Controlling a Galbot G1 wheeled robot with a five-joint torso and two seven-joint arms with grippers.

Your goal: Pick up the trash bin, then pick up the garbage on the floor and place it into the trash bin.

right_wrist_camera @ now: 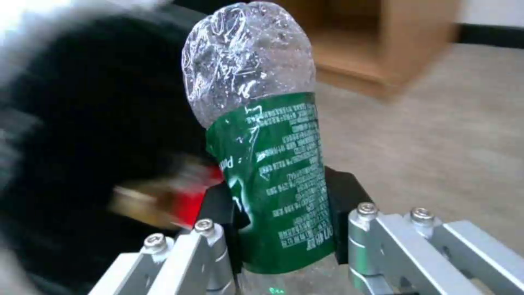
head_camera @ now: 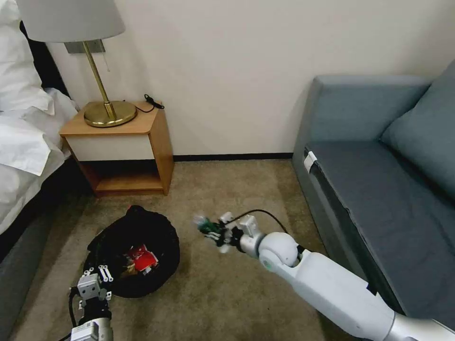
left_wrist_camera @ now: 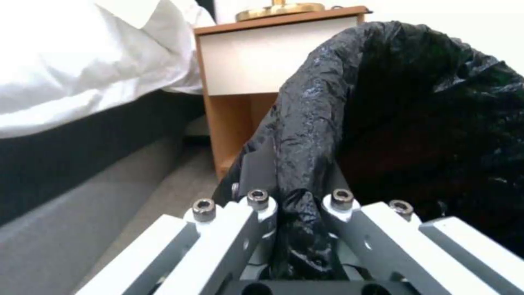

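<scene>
Closest in the head view, at seven o'clock, the left gripper [head_camera: 97, 279] pinches the near rim of the trash bin [head_camera: 137, 237], whose black liner holds a red-and-white packet [head_camera: 142, 259]. At centre, the right gripper [head_camera: 215, 232] carries the small clear bottle [head_camera: 204, 223] above the carpet [head_camera: 213, 189], at three o'clock from the bin.

Left wrist view: jaws narrow, clamped on a fold of the bin's liner [left_wrist_camera: 306, 229], nightstand [left_wrist_camera: 245, 65] beyond.

Right wrist view: jaws grip the bottle [right_wrist_camera: 267, 164] across its green label, the bin [right_wrist_camera: 82, 123] just beside.
</scene>
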